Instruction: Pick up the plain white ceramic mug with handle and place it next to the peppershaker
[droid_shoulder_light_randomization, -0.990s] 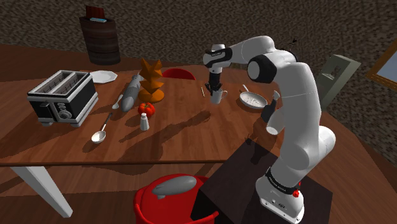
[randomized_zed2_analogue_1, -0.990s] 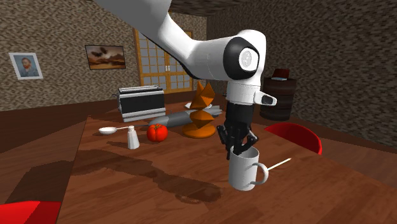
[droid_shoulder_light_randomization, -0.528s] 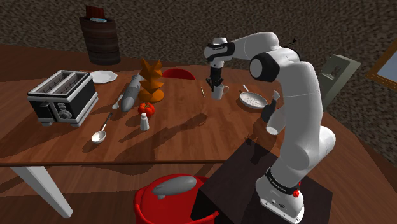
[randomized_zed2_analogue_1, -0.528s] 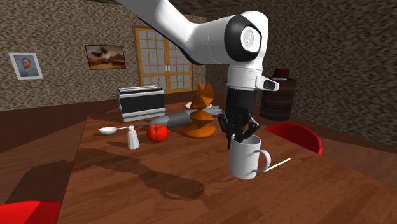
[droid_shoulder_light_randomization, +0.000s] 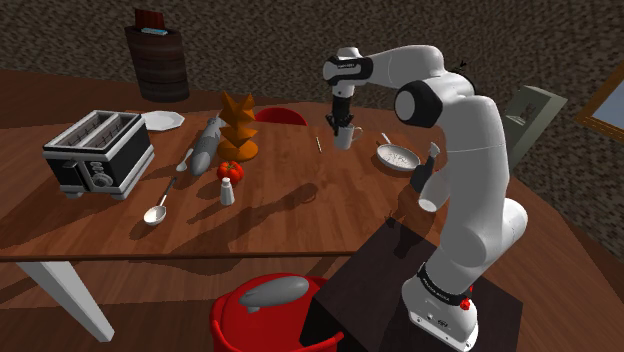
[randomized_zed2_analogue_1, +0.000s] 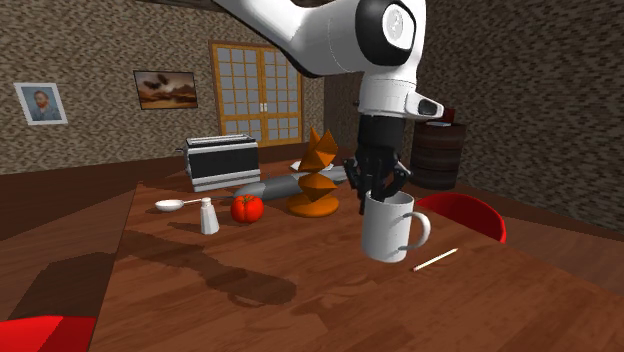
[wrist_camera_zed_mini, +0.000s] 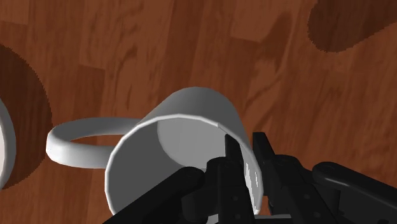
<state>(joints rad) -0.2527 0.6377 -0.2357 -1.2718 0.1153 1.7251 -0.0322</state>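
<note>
The black gripper (randomized_zed2_analogue_1: 378, 190), clamped on the rim of the plain white handled mug (randomized_zed2_analogue_1: 392, 228), has raised it higher over the brown wooden table (randomized_zed2_analogue_1: 250, 300), at the second exterior view's three o'clock from the small white shaker (randomized_zed2_analogue_1: 208, 216), rough stone walls (randomized_zed2_analogue_1: 90, 50) behind.

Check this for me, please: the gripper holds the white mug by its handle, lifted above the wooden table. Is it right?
Not by its handle. The gripper holds the white mug by its rim, one finger inside and one outside, as the wrist view shows; the handle sticks out free. The rest is right: it is lifted above the wooden table.
</note>
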